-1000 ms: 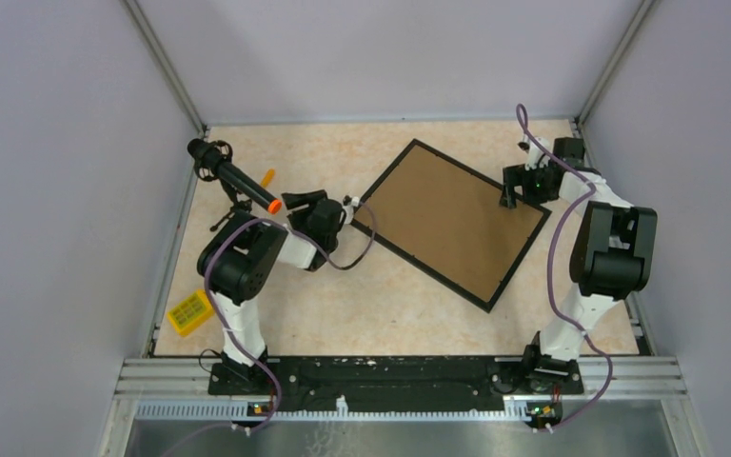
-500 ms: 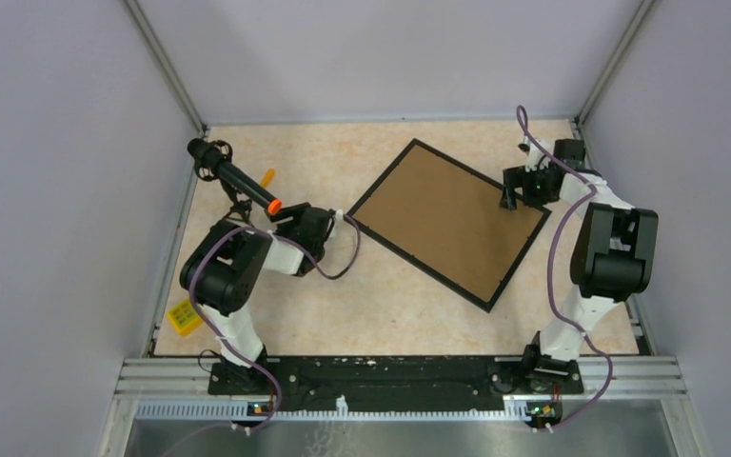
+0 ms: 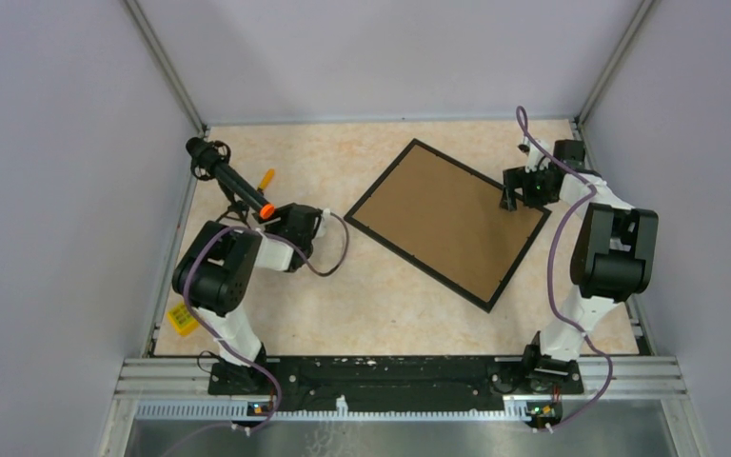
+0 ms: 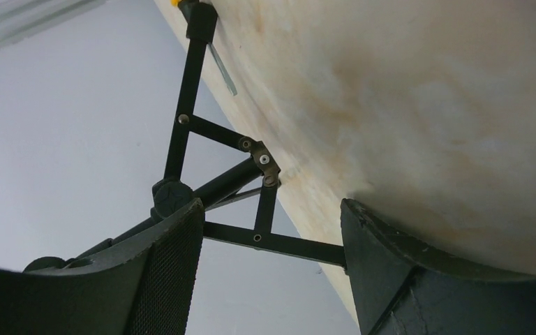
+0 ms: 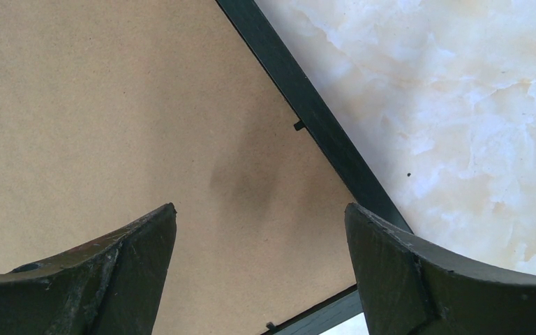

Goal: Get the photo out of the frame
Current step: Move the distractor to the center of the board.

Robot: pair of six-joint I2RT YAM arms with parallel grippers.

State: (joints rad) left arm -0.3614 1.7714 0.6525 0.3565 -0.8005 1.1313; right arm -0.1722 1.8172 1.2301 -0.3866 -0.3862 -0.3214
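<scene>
While the frame [image 3: 447, 221] is laid face down at centre right of the overhead view, no photo is seen; removal is judged not begun. Right gripper [image 3: 511, 198]: jaws apart, empty, over the frame's right corner. Left gripper [image 3: 322, 221]: jaws apart, empty, left of the frame, not touching it.

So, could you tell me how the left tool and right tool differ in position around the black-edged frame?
The right tool hangs over the right corner of the black-edged, brown-backed frame; the left tool is off it, above the marbled beige table. The left tool faces a black tripod; the right, the frame's back. Both are open and empty.
</scene>
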